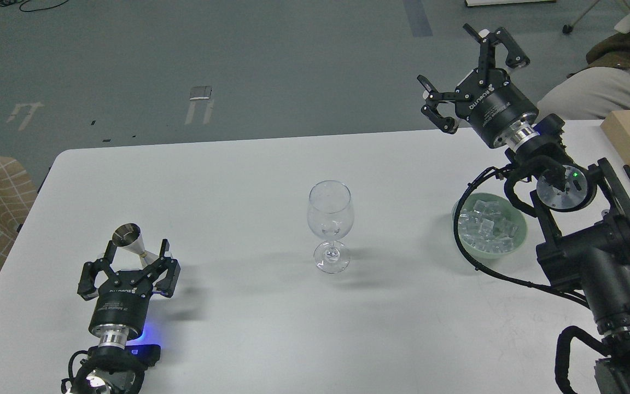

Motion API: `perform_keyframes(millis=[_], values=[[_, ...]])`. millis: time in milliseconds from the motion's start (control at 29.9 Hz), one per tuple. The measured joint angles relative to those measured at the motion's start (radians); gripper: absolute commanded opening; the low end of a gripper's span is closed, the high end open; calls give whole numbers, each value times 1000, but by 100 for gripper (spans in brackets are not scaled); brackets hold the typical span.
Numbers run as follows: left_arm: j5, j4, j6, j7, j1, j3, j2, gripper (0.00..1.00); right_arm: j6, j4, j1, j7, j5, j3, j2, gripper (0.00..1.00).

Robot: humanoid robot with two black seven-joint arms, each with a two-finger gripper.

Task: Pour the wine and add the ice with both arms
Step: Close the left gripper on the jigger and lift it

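White table point(238, 175) fills the head view. Left gripper point(135, 253) is spread wide, holding nothing, with a metal cup point(135, 244) between its fingers. Right gripper point(465, 71) is wide open and empty, high up. Ice point(487, 224) sits in a green bowl point(518, 241) below it.

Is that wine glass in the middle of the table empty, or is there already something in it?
Empty. The wine glass stands upright and its bowl is clear throughout, with no liquid and no ice inside.
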Motion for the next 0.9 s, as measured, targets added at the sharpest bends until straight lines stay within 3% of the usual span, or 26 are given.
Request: perform_keyframes(millis=[234, 568, 635, 702, 769, 902], values=[[2, 8, 12, -8, -14, 6, 0, 93, 0, 3, -3, 0, 0, 0, 0, 100], [2, 12, 35, -11, -20, 3, 3, 71, 0, 3, -4, 0, 0, 0, 0, 100], [2, 12, 42, -11, -20, 3, 3, 65, 0, 3, -4, 0, 0, 0, 0, 100], [2, 12, 45, -10, -20, 2, 3, 48, 0, 3, -4, 0, 0, 0, 0, 100], [2, 12, 43, -10, -20, 2, 3, 38, 0, 3, -4, 0, 0, 0, 0, 100], [4, 12, 33, -5, -19, 4, 6, 36, 0, 3, -4, 0, 0, 0, 0, 100]])
